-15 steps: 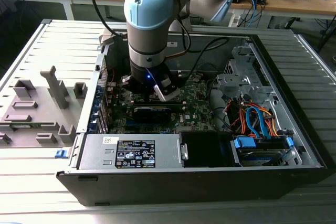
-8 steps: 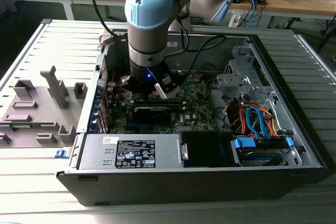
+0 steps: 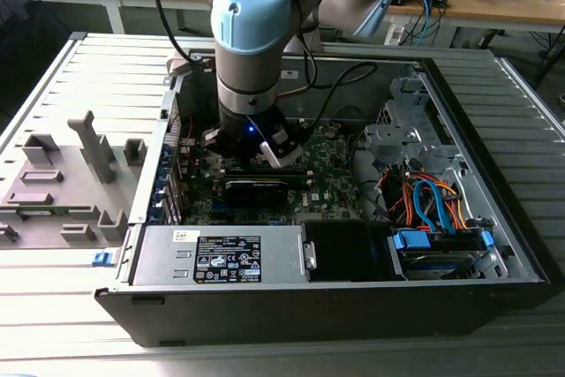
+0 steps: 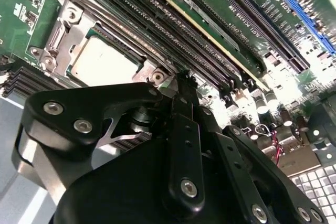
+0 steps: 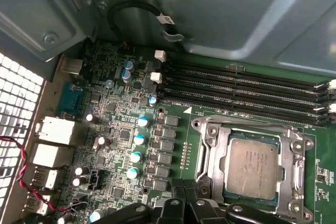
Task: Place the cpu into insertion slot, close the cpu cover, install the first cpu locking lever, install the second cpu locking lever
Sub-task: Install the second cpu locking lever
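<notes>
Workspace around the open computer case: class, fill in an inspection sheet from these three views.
Surface: ribbed grey table carrying the open computer case.
Job's things: cpu seated in the insertion slot; cpu cover lies down around it.
Clutter: grey fixture blocks at the exterior view's left.
Grippers: gripper low over the green circuit board, beside the slot; jaws shut, empty.
Cables: orange and blue wires inside the case; red-black pair.
Surroundings: wooden benches behind.
</notes>
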